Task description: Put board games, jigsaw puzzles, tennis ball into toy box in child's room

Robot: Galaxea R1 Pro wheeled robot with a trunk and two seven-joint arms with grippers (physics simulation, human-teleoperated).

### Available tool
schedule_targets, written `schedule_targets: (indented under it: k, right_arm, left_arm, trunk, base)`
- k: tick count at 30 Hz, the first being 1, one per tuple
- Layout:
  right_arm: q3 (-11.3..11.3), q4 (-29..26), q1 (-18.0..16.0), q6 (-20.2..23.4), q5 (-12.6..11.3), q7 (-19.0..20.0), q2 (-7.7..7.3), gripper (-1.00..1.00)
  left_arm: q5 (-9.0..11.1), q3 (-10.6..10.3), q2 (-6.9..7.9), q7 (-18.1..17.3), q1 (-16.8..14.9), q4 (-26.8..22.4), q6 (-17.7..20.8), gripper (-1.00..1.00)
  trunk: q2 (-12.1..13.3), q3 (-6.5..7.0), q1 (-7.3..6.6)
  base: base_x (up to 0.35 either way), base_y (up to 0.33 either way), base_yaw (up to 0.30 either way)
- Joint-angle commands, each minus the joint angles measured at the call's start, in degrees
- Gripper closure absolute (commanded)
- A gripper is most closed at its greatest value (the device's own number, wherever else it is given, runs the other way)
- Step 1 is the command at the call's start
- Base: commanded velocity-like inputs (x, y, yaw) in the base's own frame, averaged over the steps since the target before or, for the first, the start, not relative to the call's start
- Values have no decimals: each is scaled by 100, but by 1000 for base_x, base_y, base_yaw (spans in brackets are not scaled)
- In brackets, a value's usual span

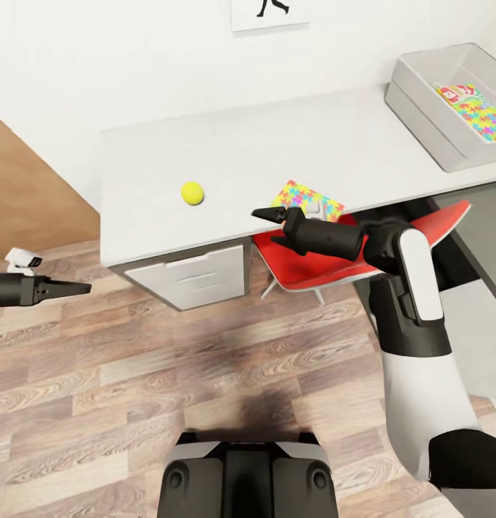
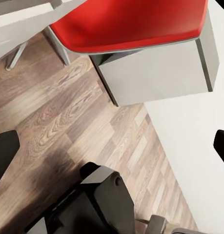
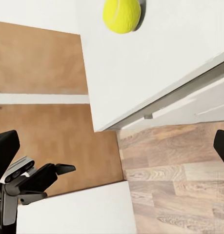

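Observation:
The tennis ball [image 1: 192, 193] lies on the pale grey table [image 1: 233, 155]; in the right wrist view the ball [image 3: 121, 14] rests near the table's edge. A jigsaw puzzle [image 1: 309, 200] sits at the table's front edge. The toy box [image 1: 420, 108] stands at the table's far right, holding a board game [image 1: 458, 93] and a second jigsaw puzzle [image 1: 487, 119]. My right gripper [image 1: 263, 227] hovers open and empty at the front edge, just in front of the loose puzzle. My left gripper [image 1: 86, 288] hangs open over the floor, left of the table.
A red chair [image 1: 312, 266] is tucked under the table beneath my right arm. White drawers [image 1: 197, 277] sit under the table's left end. Wood-plank floor [image 1: 204, 360] stretches in front, with my base [image 1: 248, 475] below. A brown panel [image 1: 24, 194] stands at the left.

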Motion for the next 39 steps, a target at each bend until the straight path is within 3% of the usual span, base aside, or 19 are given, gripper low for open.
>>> schedule_targets:
  k: [1, 10, 18, 26, 34, 38, 39]
  right_arm:
    - [2, -3, -4, 10, -48, -60, 3, -100]
    - [25, 1, 41, 5, -54, -65, 24, -100]
    - [74, 51, 518, 21, -46, -63, 419, -100]
    - [68, 57, 1501, 38, -41, -47, 471, -100]
    - [68, 246, 2323, 44, 7, -61, 441, -100]
    - [88, 469, 2900, 44, 124, -72, 392, -100]
    - [90, 543, 3149, 44, 343, -78, 379, -100]
  left_arm:
    - [-2, -6, -1, -22, -3, 0, 63, -100]
    - [-9, -12, -48, -22, -1, 1, 70, -100]
    - [-10, -18, -72, -22, 1, 3, 70, -100]
    - [-4, -243, -73, -22, -2, 5, 70, -100]
    - [-10, -291, -77, -22, 2, 174, 64, -100]
    - [-16, -293, -71, -22, -2, 464, -25, -100]
    - [-20, -293, -70, -22, 1, 670, -155, -100]
  trunk:
    - [-9, 2, 1]
    - [-9, 87, 1]
    - [-9, 163, 1]
    - [-9, 238, 1]
    - [-9, 313, 1]
    - [-9, 351, 1]
    - [-9, 360, 1]
  base:
    - [-242, 0, 0]
    - [-69, 50, 0]
    - [-8, 28, 0]
    - [0, 1, 0]
    - [0, 0, 0]
    - [0, 0, 0]
    - [0, 0, 0]
